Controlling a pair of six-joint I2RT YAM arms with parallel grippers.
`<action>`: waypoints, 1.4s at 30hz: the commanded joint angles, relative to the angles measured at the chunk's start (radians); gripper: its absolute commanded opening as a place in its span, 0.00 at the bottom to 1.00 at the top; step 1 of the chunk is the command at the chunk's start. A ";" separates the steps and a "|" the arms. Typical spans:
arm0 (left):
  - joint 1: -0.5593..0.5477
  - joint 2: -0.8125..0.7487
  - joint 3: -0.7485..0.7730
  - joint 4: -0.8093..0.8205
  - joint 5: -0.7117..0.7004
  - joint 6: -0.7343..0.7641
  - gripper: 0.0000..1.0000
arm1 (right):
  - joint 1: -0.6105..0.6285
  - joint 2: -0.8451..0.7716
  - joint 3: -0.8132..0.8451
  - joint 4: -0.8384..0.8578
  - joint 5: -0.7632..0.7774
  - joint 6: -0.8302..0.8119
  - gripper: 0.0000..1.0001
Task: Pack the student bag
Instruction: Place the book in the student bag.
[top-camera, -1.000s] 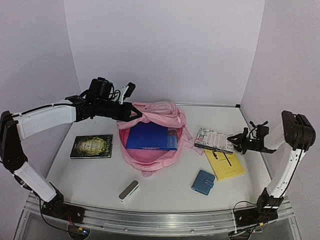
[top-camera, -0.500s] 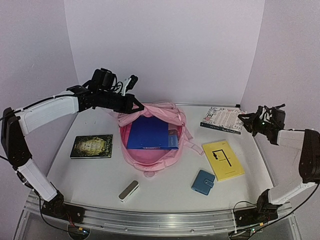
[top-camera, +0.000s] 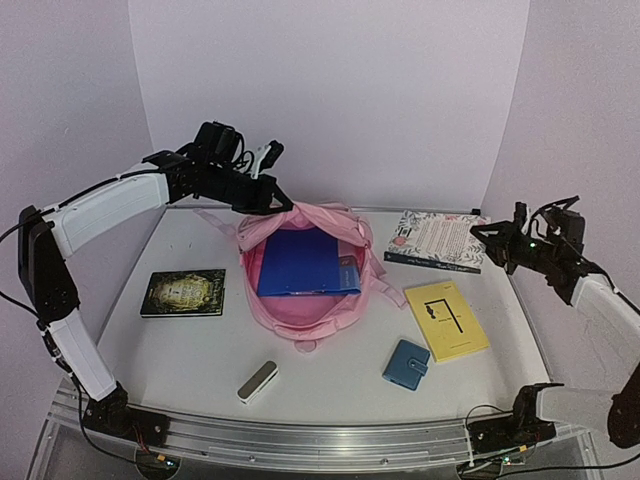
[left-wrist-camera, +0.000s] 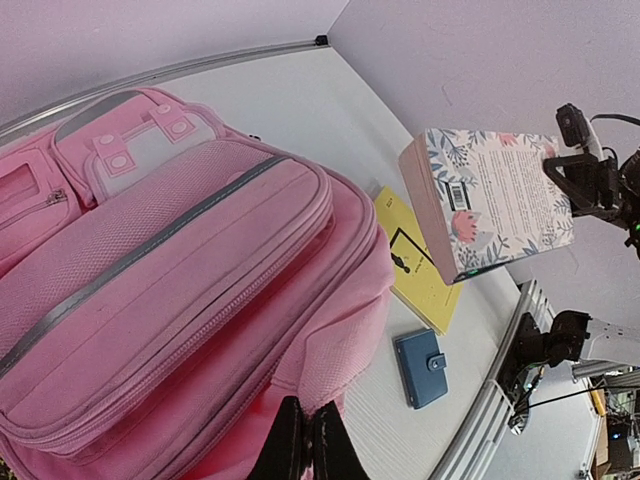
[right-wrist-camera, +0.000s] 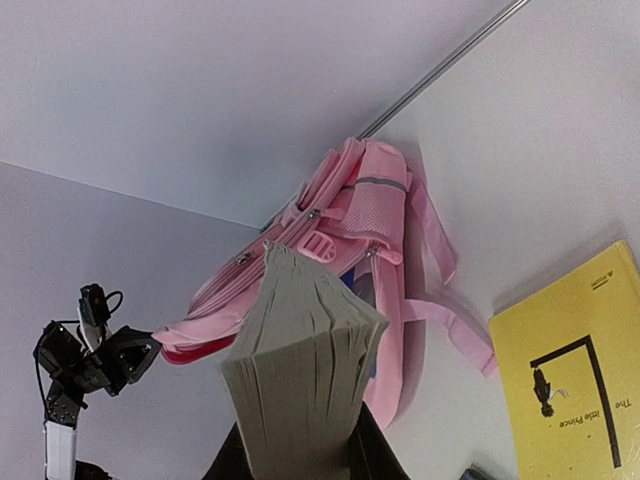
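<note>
Left gripper (top-camera: 285, 208) pinches bag (top-camera: 305, 305) rim, keeping the mouth open; right gripper (top-camera: 490, 243), clamped on book (top-camera: 435, 240), holds it aloft for loading.

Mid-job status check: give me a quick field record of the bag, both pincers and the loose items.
bag: pink, top open, blue folder inside
left pincer: shut on the bag's far rim, lifting it
right pincer: gripping floral book, held in the air right of the bag
left of bag: dark book, lying flat
right of bag: yellow book, blue wallet
in front of bag: small white case
</note>
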 joint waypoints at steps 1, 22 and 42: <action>0.011 -0.037 0.003 0.129 0.007 0.035 0.00 | 0.087 -0.090 -0.019 -0.032 0.040 0.054 0.00; 0.009 -0.100 -0.155 0.233 0.140 0.065 0.00 | 0.686 0.073 0.056 0.226 0.369 0.301 0.00; 0.009 -0.164 -0.223 0.257 0.156 0.043 0.00 | 0.952 0.474 0.053 0.617 1.143 0.591 0.00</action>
